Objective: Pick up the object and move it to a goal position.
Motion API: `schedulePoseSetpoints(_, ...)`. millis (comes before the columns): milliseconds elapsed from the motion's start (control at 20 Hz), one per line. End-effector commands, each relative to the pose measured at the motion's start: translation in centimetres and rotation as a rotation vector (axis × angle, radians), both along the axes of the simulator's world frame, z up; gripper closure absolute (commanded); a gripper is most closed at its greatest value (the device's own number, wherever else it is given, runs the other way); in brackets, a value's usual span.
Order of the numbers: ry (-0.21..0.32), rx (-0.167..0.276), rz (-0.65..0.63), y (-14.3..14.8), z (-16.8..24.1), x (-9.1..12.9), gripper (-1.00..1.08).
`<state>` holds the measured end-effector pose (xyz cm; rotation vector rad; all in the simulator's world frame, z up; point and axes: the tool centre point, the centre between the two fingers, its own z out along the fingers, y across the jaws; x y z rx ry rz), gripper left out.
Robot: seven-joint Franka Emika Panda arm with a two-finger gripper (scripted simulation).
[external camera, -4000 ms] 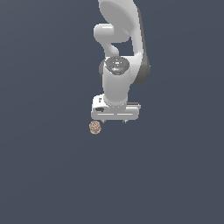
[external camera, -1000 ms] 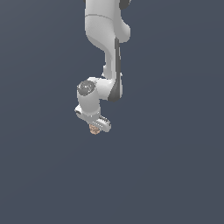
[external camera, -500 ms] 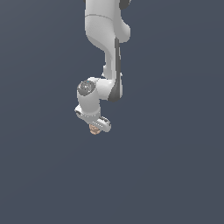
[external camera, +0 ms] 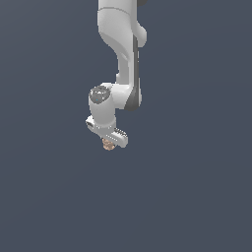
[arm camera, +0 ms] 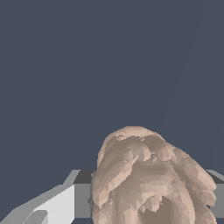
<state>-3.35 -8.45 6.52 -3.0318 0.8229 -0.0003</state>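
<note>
The object (external camera: 107,145) is a small tan-brown bumpy lump. In the exterior view it shows just under the white hand, partly hidden by it. My gripper (external camera: 110,142) sits right over it, turned at an angle. In the wrist view the object (arm camera: 148,179) fills the space between my two fingers; one grey-white finger (arm camera: 61,203) touches one side and the other finger (arm camera: 217,188) shows at the opposite side. The gripper (arm camera: 146,199) is shut on the object. I cannot tell if the object is off the floor.
The white arm (external camera: 125,54) comes down from the top of the exterior view. A plain dark blue-grey floor (external camera: 197,197) lies all around. No goal marker shows.
Since 4 s ago the hand has swung toward the exterior view's left, turned, and come down over the object. Over the last second the hand has moved a little to the right and up in that view, and the object has shifted slightly right with it.
</note>
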Motion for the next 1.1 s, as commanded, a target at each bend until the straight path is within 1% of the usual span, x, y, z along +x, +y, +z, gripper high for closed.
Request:
schedulePoseSetpoints(0,-0.001,0.000,0.001,0.9,1.5,0.4,1.08)
schedulePoseSetpoints(250,-0.001,-0.001,0.000,3.3,5.5,1.6,1.08)
schedulePoseSetpoints(850,0.000,-0.002,-0.001,10.3,17.3,5.1,1.08)
schedulePoseSetpoints(1050,0.000,-0.002,-0.001,12.1,20.3,6.1,1.08)
